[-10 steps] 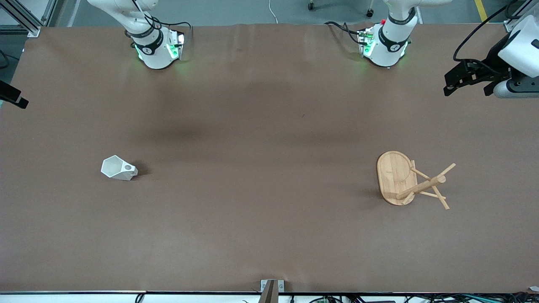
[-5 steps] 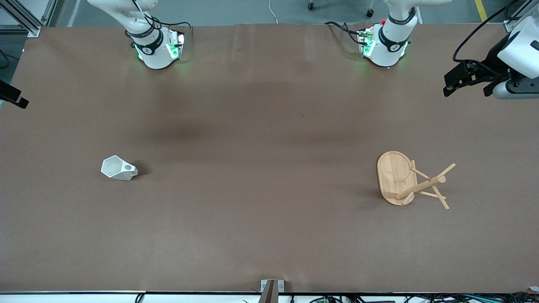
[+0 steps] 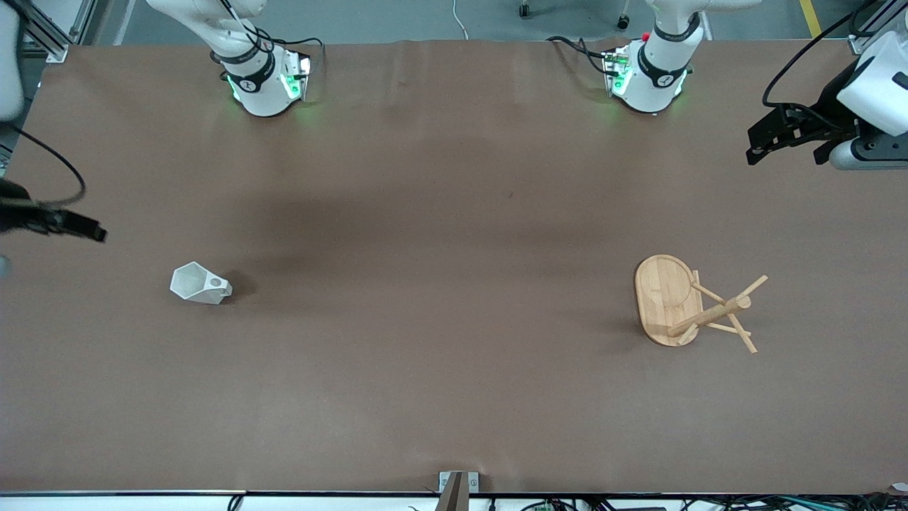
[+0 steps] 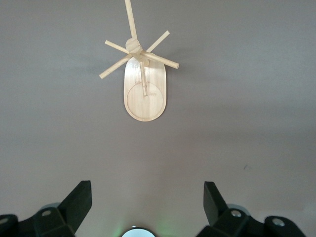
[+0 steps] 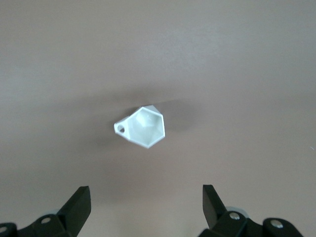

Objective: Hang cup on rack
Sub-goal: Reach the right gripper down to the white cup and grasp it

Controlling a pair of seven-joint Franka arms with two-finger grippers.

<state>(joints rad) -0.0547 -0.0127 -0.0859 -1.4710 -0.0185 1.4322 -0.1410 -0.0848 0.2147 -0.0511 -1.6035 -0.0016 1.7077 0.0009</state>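
Front view: two Franka arms stand over a brown counter (image 3: pixel 454 397), their bases along the edge farthest from the camera.
Left hand (image 4: pixel 147 201): spread wide and empty, held high in the air over the left arm's end of the counter; both fingertips (image 4: pixel 79 195) frame bare surface in the left wrist view.
Right hand (image 5: pixel 146 200): released, fingers (image 5: pixel 80 199) wide apart, gripping nothing, up in the air over the right arm's end of the counter; only its dark tip shows in the front view.
Cup (image 3: pixel 199 284): white and faceted, resting on the counter toward the right arm's end, hexagonal rim open to the right wrist camera (image 5: pixel 143 127), pierced handle tab sticking out at one side; touched by neither hand.
Rack (image 3: pixel 687 304): bamboo mug tree standing upright on its oval base toward the left arm's end, pegs fanning from the post (image 4: pixel 139 76); well apart from the cup.
Surface: plain brown sheet with faint creases and soft shadows.
Room: grey floor and cables past the bases; a metal bracket (image 3: pixel 458 484) at the counter's near edge.
Open room: bare counter on every side of cup and rack, with a wide stretch between them.
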